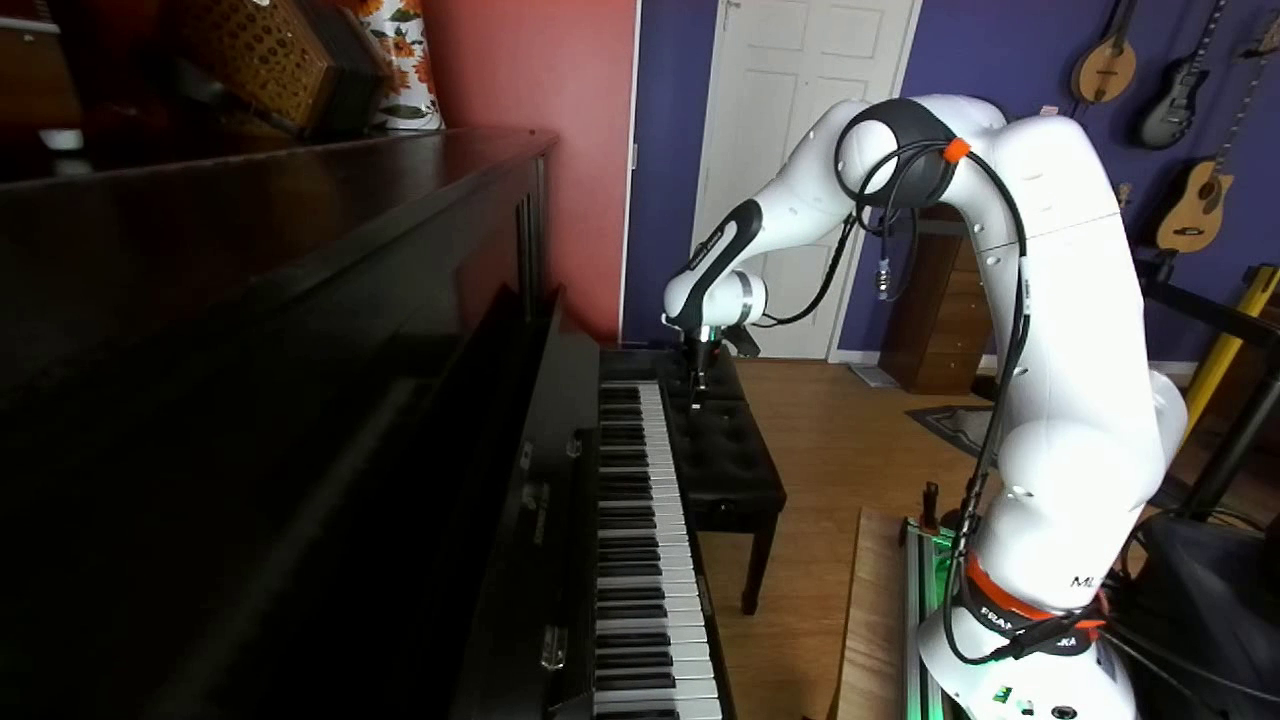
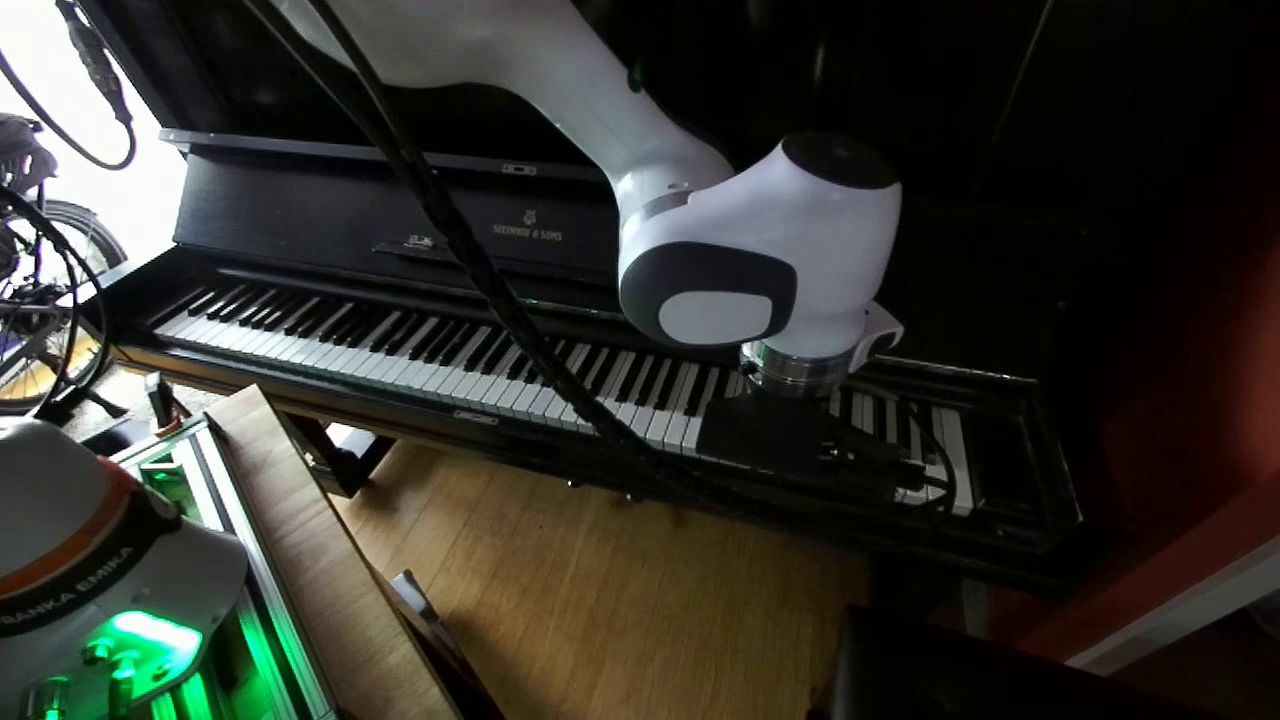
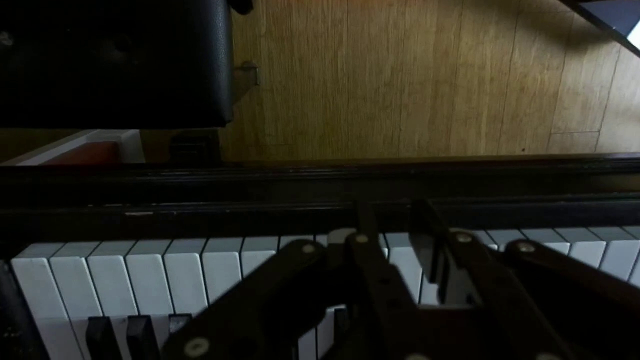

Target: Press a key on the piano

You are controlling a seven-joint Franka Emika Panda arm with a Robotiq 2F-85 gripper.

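The pincer [image 3: 393, 220] points down over the front of the piano [image 1: 350, 350], its fingers [image 3: 377, 275] parted, with white keys [image 3: 142, 280] showing in the gap and to both sides of it in the wrist view; whether a fingertip touches a key, I cannot tell. The dark piano rises just beside the pincer, and in both exterior views the row of keys stretches away from it. Near the pincer, up and to its left in the wrist view, is a padded black bench [image 1: 720, 460]; wooden floor [image 3: 375, 85] lies above the pincer there. In an exterior view, a white door [image 1: 800, 50] and a purple wall [image 1: 1000, 50] stand well beyond the pincer, a red wall [image 1: 540, 60] is to its left, and guitars [image 1: 1188, 225] hang far to its right, with a chest of drawers [image 1: 950, 320] lower, between. In an exterior view, a bicycle [image 2: 45, 305] stands well apart from the pincer, past the keys' far end.
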